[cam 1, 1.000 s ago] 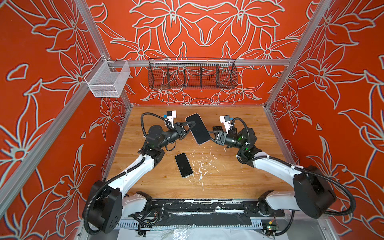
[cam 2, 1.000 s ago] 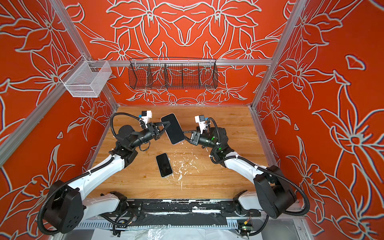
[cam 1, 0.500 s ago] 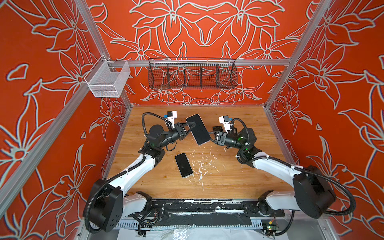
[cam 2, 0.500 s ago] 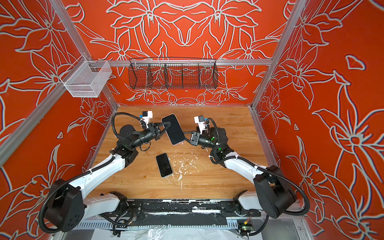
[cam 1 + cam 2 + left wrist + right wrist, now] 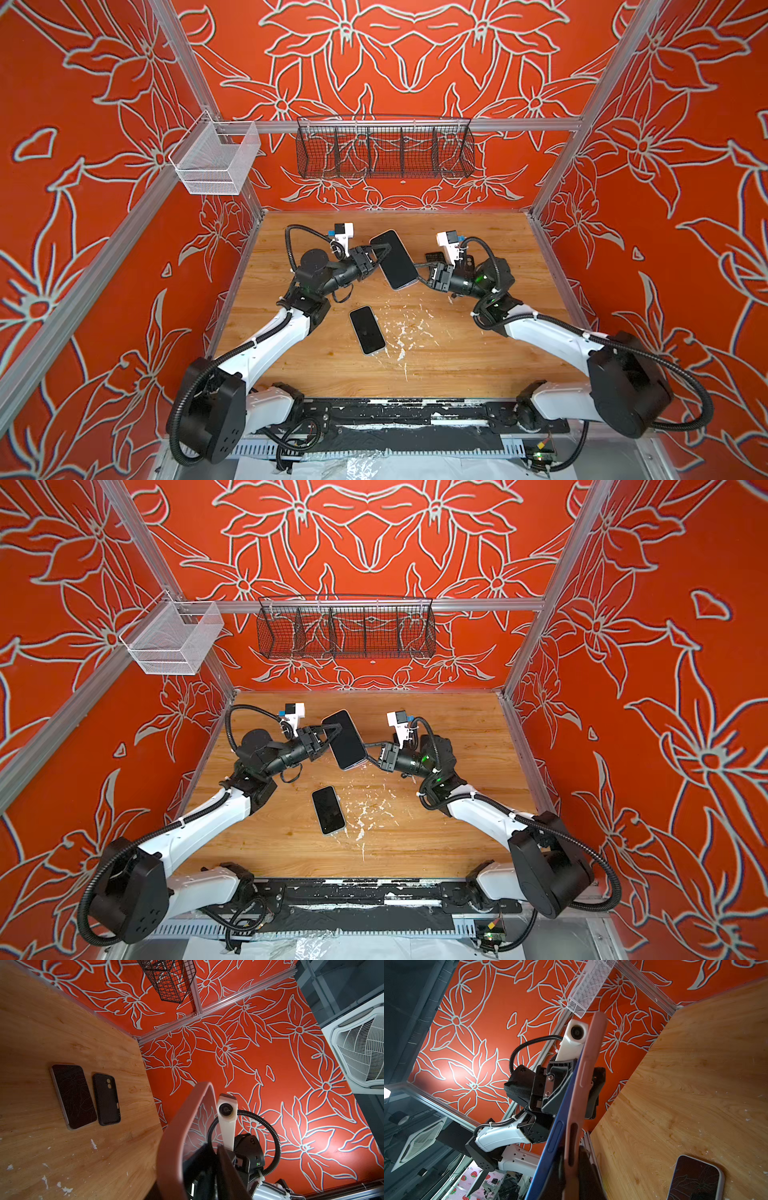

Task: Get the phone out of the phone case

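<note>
The blue-edged, dark-screened phone (image 5: 395, 261) hangs in the air between the two arms, seated in a soft pink phone case (image 5: 586, 1068) with its screen turned up. Its long axis runs crosswise to the line joining the grippers, so each one meets a long side. The left gripper (image 5: 379, 254) is toward the far end, and the right gripper (image 5: 419, 276) is toward the near end of the opposite side.

From the right wrist, the right gripper's fingers (image 5: 588, 1169) look pressed together on the pink phone case's side wall alone. The phone's blue edge stands off just past one finger. The two edges splay apart at that gripper and close up farther out along the axis.

The left gripper's fingers straddle the other long side, but I cannot tell whether they press or stand loose.

By my reading, the right arm is the nearer one to the open seam. The peel would pull the wall away from the phone, down toward the wooden table (image 5: 457, 353) under both grippers.
</note>
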Controlling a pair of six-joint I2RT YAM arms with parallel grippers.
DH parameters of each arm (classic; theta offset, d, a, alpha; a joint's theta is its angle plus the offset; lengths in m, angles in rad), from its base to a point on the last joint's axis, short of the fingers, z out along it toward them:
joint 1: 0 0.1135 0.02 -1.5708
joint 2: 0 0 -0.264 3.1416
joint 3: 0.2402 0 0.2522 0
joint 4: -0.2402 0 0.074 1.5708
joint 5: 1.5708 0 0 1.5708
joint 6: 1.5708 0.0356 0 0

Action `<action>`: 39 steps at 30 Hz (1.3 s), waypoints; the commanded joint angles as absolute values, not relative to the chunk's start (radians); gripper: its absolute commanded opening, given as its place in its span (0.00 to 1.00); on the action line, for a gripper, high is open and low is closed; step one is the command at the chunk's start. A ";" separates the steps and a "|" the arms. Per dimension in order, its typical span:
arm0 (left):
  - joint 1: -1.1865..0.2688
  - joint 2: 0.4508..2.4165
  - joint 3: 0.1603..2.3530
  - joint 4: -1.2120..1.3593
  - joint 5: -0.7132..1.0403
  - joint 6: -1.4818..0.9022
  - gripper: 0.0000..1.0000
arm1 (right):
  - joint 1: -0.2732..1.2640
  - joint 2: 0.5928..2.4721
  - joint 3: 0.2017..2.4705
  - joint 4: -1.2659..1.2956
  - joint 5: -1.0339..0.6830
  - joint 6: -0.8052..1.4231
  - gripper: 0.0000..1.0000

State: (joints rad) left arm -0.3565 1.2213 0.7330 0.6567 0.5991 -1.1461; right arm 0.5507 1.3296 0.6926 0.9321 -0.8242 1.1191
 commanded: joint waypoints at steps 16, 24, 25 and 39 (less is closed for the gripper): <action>-0.364 1.186 0.726 0.600 0.592 -1.109 0.64 | 0.563 1.301 0.679 1.043 -0.768 1.123 0.01; -0.363 1.171 0.705 0.592 0.583 -1.116 0.80 | 0.560 1.325 0.672 1.065 -0.728 1.126 0.01; -0.363 1.168 0.704 0.591 0.583 -1.118 0.81 | 0.559 1.327 0.671 1.066 -0.721 1.125 0.01; -0.365 1.095 0.657 0.567 0.562 -1.243 0.98 | 0.552 1.366 0.645 1.091 -0.610 1.113 0.00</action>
State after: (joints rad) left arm -0.3603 1.1221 0.6769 0.5610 0.5720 -1.1950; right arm 0.5560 1.3609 0.6525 0.9852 -0.6586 1.1183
